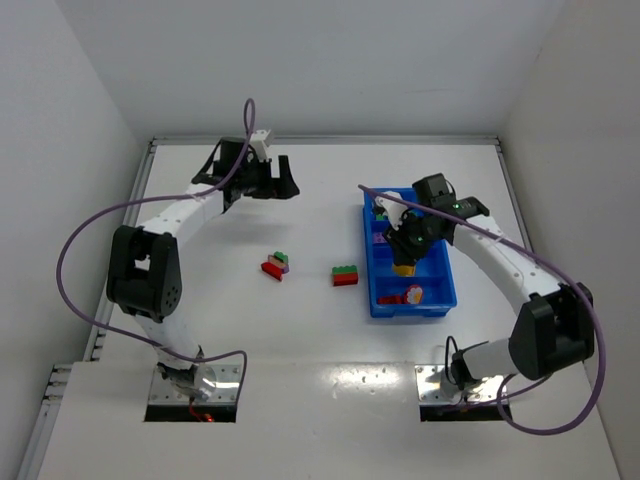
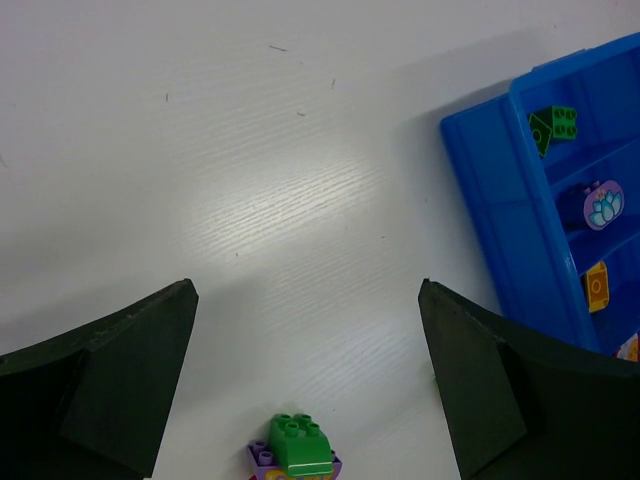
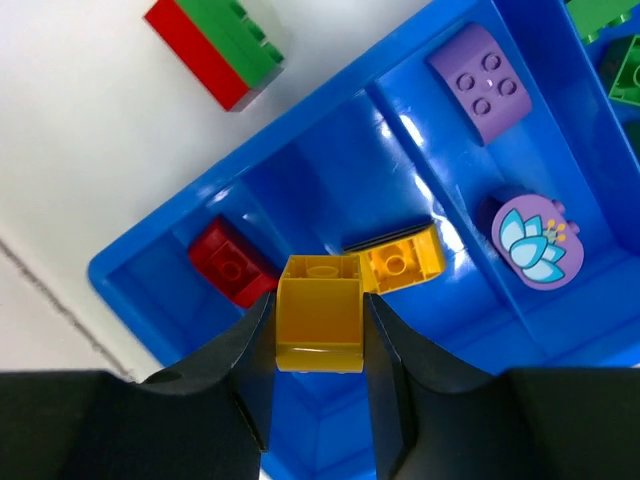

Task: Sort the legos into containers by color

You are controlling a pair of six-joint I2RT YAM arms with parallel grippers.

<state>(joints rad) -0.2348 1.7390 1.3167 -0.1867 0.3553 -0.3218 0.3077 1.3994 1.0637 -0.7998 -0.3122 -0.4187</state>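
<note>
Over the blue tray (image 3: 265, 145): the right hand (image 1: 404, 258) is hanging and pointing down into it.
Right hand: it is squeezing a yellow lego (image 3: 320, 312) between its two fingers, with one finger pressing on each side.
Yellow lego: it is sitting in the hand's grip over the inside of the tray, near the wall between the red part and the yellow part. It is not touching the tray's floor.
Second yellow lego (image 3: 402, 262): it is lying in the tray, just behind the held one.
Red lego (image 3: 228, 268): it is lying in the end part of the tray, the one nearest the arms.
Purple lego (image 3: 480, 82) and round purple flower piece (image 3: 538, 240): they are sharing the part after the yellow one and lying apart.
Green legos (image 3: 620, 20): they are lying in the far end part.
Left hand (image 2: 305, 335): it is hanging wide open above the worktop (image 2: 280, 170), holding nothing, well apart from the tray.
Red and green lego (image 1: 345, 275): it is lying on the worktop near the tray's left wall, not touching it.
Little bunch of legos (image 1: 277, 265): it is lying on the worktop further left, showing green on top, purple under it and red at the side.
</note>
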